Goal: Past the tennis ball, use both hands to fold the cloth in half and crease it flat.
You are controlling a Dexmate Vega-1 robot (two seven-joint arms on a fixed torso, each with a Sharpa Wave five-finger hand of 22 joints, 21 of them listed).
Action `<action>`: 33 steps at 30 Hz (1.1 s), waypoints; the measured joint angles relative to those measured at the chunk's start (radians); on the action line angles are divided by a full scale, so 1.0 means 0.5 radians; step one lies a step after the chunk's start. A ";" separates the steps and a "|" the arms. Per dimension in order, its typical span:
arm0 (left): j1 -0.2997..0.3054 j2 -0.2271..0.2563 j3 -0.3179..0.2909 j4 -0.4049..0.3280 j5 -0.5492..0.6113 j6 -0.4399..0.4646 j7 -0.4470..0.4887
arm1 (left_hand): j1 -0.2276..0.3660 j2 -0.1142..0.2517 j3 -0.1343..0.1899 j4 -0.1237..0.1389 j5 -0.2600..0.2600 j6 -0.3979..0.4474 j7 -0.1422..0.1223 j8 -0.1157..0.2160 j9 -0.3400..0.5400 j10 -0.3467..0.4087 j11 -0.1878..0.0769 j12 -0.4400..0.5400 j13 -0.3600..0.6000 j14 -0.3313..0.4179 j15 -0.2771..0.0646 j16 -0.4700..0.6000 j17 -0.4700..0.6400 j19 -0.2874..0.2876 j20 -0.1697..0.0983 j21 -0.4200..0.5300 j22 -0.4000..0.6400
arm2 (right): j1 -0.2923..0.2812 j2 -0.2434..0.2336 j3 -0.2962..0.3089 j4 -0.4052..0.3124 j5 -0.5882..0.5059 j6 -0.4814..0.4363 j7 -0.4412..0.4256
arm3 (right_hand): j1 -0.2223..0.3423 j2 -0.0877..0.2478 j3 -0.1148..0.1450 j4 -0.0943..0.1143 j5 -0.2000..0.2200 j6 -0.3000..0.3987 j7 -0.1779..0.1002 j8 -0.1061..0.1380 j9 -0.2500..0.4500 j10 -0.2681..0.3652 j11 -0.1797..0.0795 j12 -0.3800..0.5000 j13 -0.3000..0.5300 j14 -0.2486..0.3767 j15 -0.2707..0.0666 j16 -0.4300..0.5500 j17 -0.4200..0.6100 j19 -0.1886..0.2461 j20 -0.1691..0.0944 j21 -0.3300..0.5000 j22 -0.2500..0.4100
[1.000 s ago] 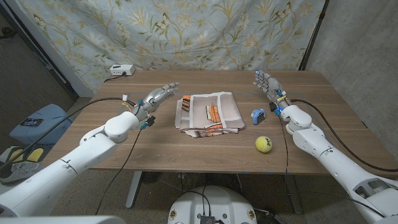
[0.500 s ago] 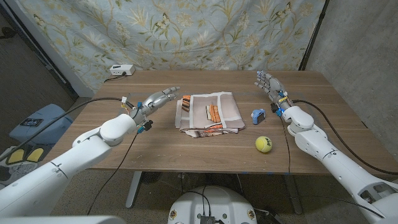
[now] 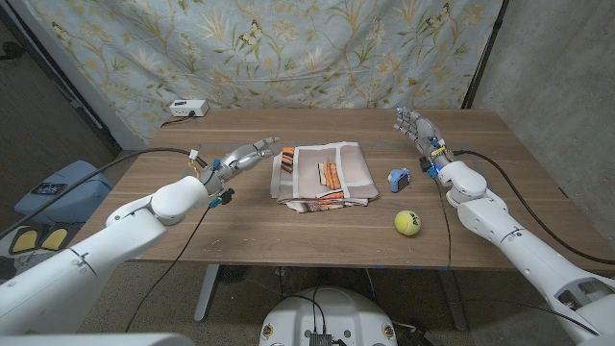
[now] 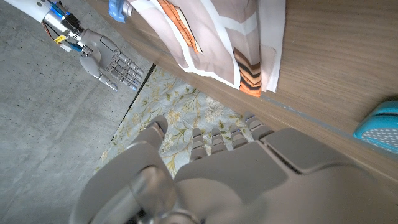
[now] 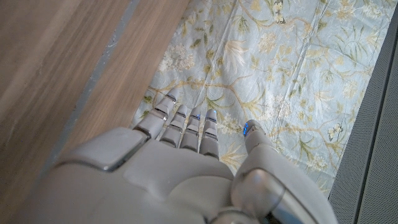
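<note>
we hold both hands, left (image 3: pixel 237 159) and right (image 3: pixel 414 127), with fingers released, flanking the cloth (image 3: pixel 322 174), ready to fold.

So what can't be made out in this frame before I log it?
- Blue item near the right hand: too small in the head view to identify; cut off by the edge in the left wrist view.
- Cloth: layer count hidden by its own folds.
- White box at the far edge: too small to read.
</note>
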 measured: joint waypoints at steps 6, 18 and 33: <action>-0.043 0.017 0.032 -0.005 0.039 0.024 -0.056 | -0.019 0.019 -0.030 0.030 0.000 -0.004 0.003 0.000 0.000 -0.012 0.003 0.000 -0.008 -0.027 -0.013 0.000 0.000 -0.069 -0.004 -0.013 0.000 | 0.012 -0.019 -0.002 0.005 -0.016 0.003 0.015 | 0.000 0.000 -0.007 -0.007 0.000 0.000 0.000 0.000 0.000 -0.001 0.001 0.000 0.000 0.000 0.000 0.000 0.000 0.000 0.000 0.000 0.000; -0.148 0.053 0.115 -0.016 0.060 0.076 -0.247 | -0.189 0.056 -0.047 0.291 0.000 -0.152 0.092 -0.001 -0.010 -0.155 0.046 -0.016 -0.019 -0.127 -0.020 0.008 0.028 -0.325 0.002 -0.021 0.000 | 0.040 -0.059 -0.005 0.029 -0.037 0.008 0.065 | 0.006 -0.006 -0.009 -0.009 0.000 0.000 0.000 0.000 0.000 -0.011 0.011 0.000 0.000 -0.011 0.011 0.000 0.000 0.000 0.000 0.000 0.000; -0.206 0.137 0.182 -0.110 0.115 0.170 -0.398 | -0.318 0.048 -0.018 0.472 0.000 -0.268 0.118 -0.013 -0.010 -0.236 0.043 -0.016 -0.018 -0.130 -0.002 0.016 0.028 -0.393 0.000 -0.021 0.001 | 0.062 -0.084 -0.014 0.056 -0.052 0.020 0.110 | 0.008 -0.008 -0.009 -0.008 0.000 0.000 0.000 0.000 0.000 -0.018 0.018 0.000 -0.005 -0.021 0.000 0.000 0.000 -0.018 0.004 0.000 0.000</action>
